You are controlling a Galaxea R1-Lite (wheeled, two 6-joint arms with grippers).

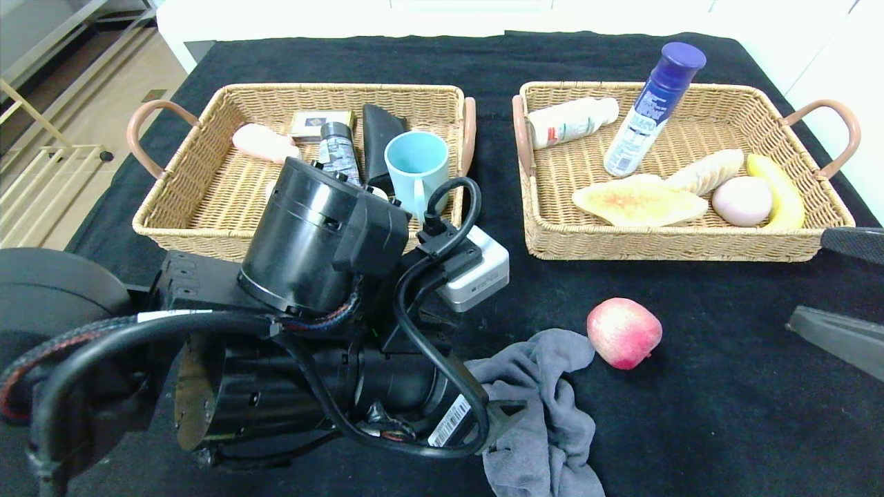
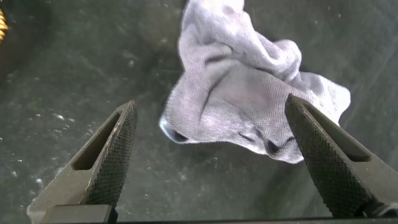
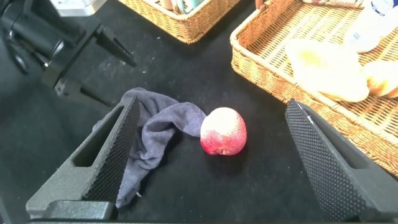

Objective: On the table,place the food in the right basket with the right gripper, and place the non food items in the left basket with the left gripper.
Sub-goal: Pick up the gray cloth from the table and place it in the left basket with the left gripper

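Between my left pincer (image 2: 211, 155) fingers, spread wide and holding nothing, sits the near edge of the grey cloth (image 2: 249, 93). The wrist view has the crumpled heap just beyond the tips, roughly centred in the gap, lying flat on the black table (image 2: 62, 74). From the head view the cloth (image 1: 545, 407) runs from beside the left arm's wrist toward the near table edge, long axis roughly front to back, so my fingers straddle it across the narrow way. My call: short advance and drop, then close.

Right pincer (image 3: 211, 155) is also fully open and empty, hovering at the right side of the table (image 1: 690, 428). The peach (image 3: 224, 130) lies ahead of it, about centred between the fingers but clearly farther off than the cloth is from the left. In the head view the peach (image 1: 623, 333) sits just beside the cloth's upper end, apparently not touching, somewhat nearer the left arm.

Left basket (image 1: 173, 228) already holds a blue mug (image 1: 416, 166) and other bits; right basket (image 1: 663, 241) holds bottles, flatbread, a banana (image 1: 780, 193). Risk I see: the two arms crowd each other if both go at once.
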